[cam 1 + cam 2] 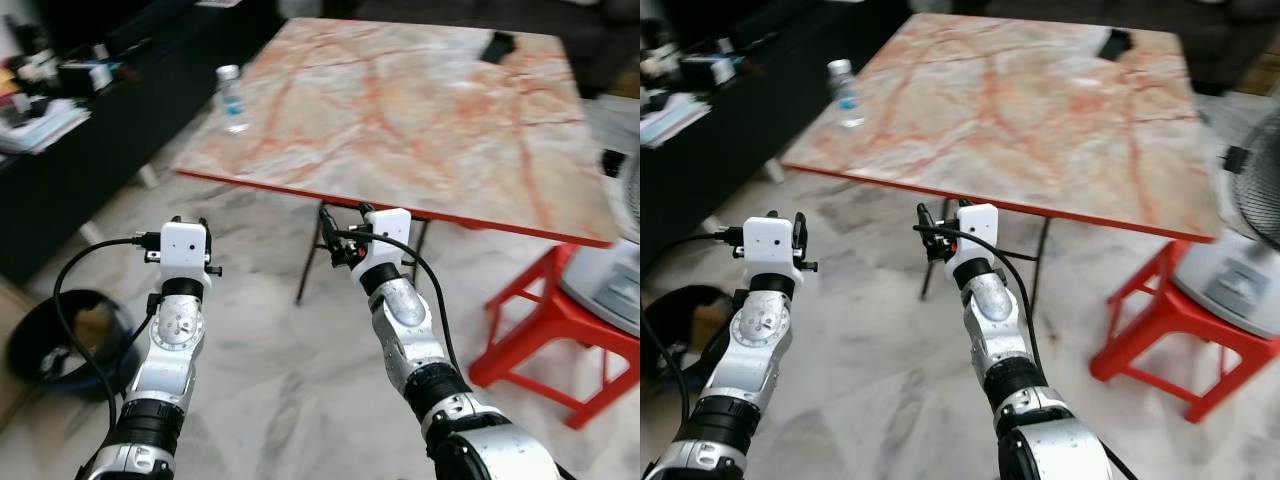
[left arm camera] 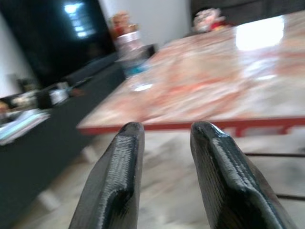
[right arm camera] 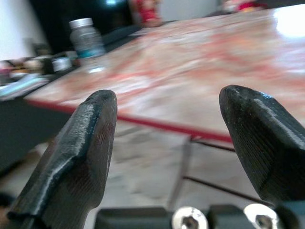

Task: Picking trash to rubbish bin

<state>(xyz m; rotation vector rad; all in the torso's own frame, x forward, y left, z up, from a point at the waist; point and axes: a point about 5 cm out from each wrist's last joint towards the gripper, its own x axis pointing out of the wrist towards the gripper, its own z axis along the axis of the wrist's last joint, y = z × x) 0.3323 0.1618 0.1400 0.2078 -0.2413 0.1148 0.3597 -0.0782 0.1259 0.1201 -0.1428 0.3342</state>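
A clear plastic bottle [image 1: 231, 98] with a blue label stands upright near the left edge of the marble table [image 1: 420, 120]. A dark round bin [image 1: 66, 342] sits on the floor at my lower left, with something brown inside. Both arms are raised in front of the table's red near edge, above tabletop height. My left gripper [image 1: 189, 222] is open by a narrow gap and holds nothing. My right gripper [image 1: 344, 211] is wide open and empty. The bottle [image 3: 86, 40] stands far ahead beyond the left finger of the right gripper [image 3: 81, 143], and it also shows in the left wrist view as a blurred bottle [image 2: 131, 59].
A red stool [image 1: 545, 325] stands at the right under a white fan base [image 1: 610, 270]. A black low cabinet [image 1: 90, 140] with clutter runs along the left. A small black object [image 1: 497, 46] lies at the table's far edge. Pale marble floor [image 1: 270, 380] lies under the arms.
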